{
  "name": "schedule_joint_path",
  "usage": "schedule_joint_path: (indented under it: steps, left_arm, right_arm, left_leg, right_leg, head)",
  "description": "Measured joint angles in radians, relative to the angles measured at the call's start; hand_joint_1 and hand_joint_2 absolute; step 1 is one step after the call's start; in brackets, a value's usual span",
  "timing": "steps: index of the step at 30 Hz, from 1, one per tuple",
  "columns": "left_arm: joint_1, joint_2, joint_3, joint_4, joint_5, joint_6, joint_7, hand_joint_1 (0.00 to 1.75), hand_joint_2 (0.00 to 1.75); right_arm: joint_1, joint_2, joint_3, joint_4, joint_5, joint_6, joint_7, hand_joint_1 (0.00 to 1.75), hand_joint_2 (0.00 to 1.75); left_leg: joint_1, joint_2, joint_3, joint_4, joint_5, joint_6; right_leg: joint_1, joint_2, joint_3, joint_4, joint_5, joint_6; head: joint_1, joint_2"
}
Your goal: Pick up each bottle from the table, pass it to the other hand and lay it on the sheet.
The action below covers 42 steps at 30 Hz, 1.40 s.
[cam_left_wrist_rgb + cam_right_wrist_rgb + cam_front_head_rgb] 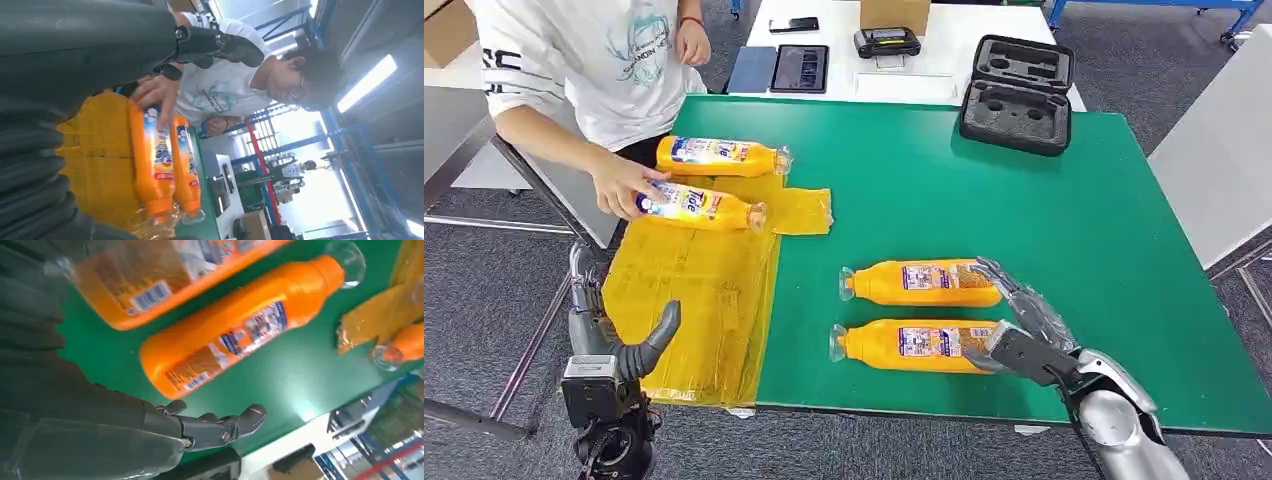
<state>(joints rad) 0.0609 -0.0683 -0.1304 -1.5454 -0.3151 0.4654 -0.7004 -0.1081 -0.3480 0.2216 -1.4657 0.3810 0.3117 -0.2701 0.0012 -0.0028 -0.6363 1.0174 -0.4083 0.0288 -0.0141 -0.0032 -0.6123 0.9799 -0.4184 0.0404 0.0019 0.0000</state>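
Two orange bottles lie side by side on the green table (984, 190), caps pointing left: the farther bottle (921, 283) (240, 335) and the nearer bottle (914, 345) (165, 275). My right hand (1022, 322) is at their base ends, holding nothing, its fingers (220, 427) stretched out past the farther bottle's base. Two more orange bottles (721, 156) (699, 206) lie at the far end of the yellow sheet (694, 300); the left wrist view shows them as well (187, 170) (152, 165). My left hand (614, 340) hovers empty beside the sheet's near left edge, thumb spread.
A person in a white shirt (574, 60) stands at the table's far left, one hand (624, 185) on the nearer bottle on the sheet. An open black foam case (1016, 95) sits at the far edge. A white table behind holds tablets (799, 68) and a device.
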Motion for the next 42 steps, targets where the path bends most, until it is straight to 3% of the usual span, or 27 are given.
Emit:
schedule_joint_path:
  steps: [6,19,26,42]
  left_arm:
    - [-0.003,0.0,-0.016,0.012,0.004,0.015,0.0,0.0,1.75]
    - [-0.025,0.0,-0.032,0.031,-0.004,0.014,0.0,0.0,1.75]
    - [-0.028,-0.003,-0.045,0.037,-0.011,0.026,0.0,0.0,1.75]
    - [-0.032,-0.019,-0.061,0.064,-0.023,0.04,0.0,0.0,1.75]
  right_arm:
    - [0.076,-0.082,0.008,-0.064,-0.05,0.002,0.0,0.0,1.75]
    - [0.092,-0.121,0.023,-0.089,-0.08,0.024,0.017,0.0,1.75]
    - [-0.051,-0.078,0.105,0.065,-0.053,0.014,0.011,0.0,1.75]
    - [-0.237,0.055,0.213,0.387,-0.003,-0.033,-0.039,0.0,1.75]
  left_leg:
    - [0.0,-0.001,-0.001,0.0,-0.001,0.001]
    - [0.0,-0.001,-0.001,0.0,0.0,0.001]
    - [0.0,0.002,0.0,0.0,0.001,0.001]
    - [0.0,0.0,0.0,0.0,0.001,0.001]
  right_leg:
    - [0.0,-0.002,0.0,0.0,-0.001,0.0]
    - [0.0,-0.002,0.0,0.0,0.0,0.0]
    - [0.0,-0.001,0.001,0.0,0.0,0.0]
    - [0.0,-0.001,0.001,0.0,0.0,0.0]
  head:
    - [0.0,0.0]
    - [0.0,0.0]
    - [0.0,0.0]
    - [0.0,0.0]
